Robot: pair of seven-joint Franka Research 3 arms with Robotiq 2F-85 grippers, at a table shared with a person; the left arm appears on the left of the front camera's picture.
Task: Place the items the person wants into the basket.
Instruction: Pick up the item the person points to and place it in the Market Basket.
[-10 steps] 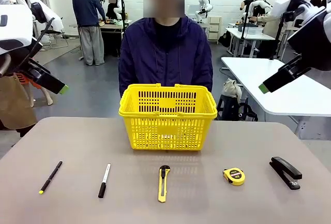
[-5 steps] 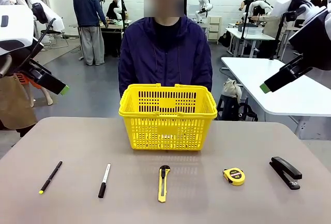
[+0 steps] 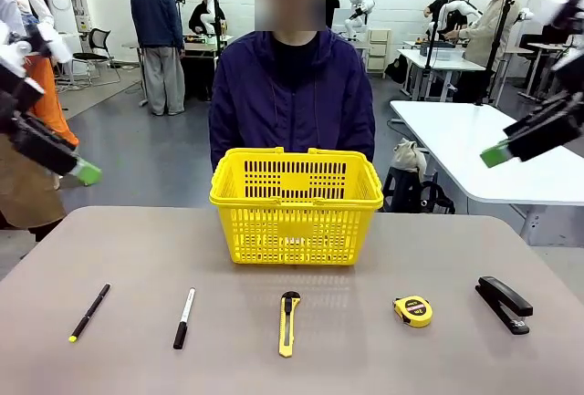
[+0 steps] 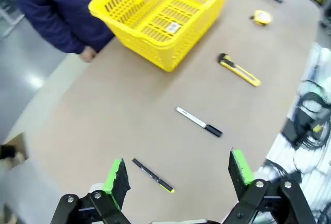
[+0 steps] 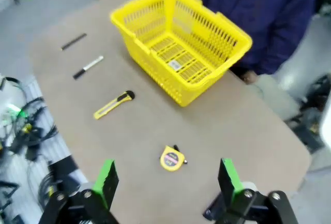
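Left gripper (image 4: 177, 161), jaws apart, over pen (image 4: 152, 175), marker (image 4: 199, 122), utility knife (image 4: 239, 70), tape measure (image 4: 262, 17) and yellow basket (image 4: 135, 43)

Glossy yellow plastic basket (image 3: 297, 235), smooth matt tan table (image 3: 119, 249), soft cloth jacket (image 3: 255, 103)

The left gripper (image 4: 177, 170) and right gripper (image 5: 167, 176) look alike: black linked fingers, bright green pads (image 4: 239, 165), pale round screws at the knuckles. The person (image 3: 292, 94) wears a dark purple-blue zipped jacket over a black top.
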